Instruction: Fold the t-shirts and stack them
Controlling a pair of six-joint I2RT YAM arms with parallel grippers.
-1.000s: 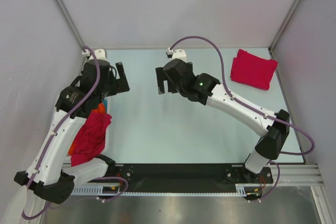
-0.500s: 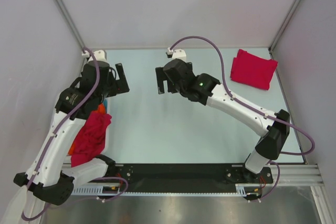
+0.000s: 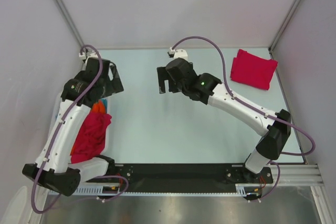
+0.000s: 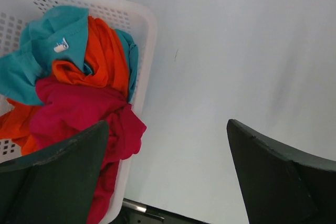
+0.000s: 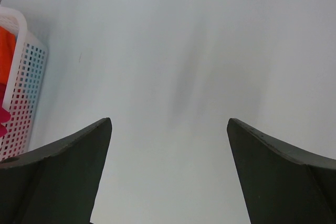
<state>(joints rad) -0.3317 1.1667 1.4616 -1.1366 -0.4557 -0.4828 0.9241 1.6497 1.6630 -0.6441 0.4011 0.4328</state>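
Note:
A folded crimson t-shirt (image 3: 253,69) lies at the table's far right corner. Another crimson t-shirt (image 3: 90,136) lies crumpled in the white basket (image 3: 109,139) at the left and hangs over its rim; the left wrist view shows this t-shirt (image 4: 79,111) beside orange and teal cloth. My left gripper (image 3: 113,83) hangs open beside the basket's far end, with nothing between its fingers (image 4: 63,166). My right gripper (image 3: 163,81) is open over bare table at the centre back, holding nothing (image 5: 168,129).
An orange garment (image 4: 105,51) and a teal garment (image 4: 63,30) lie beside the red one in the basket (image 4: 149,30). The basket's perforated wall (image 5: 23,87) shows at the left of the right wrist view. Grey walls close in the table at the left, back and right.
My left arm has swung left and down, bringing its gripper closer to the basket. The right arm has hardly moved. Both grippers stay open.

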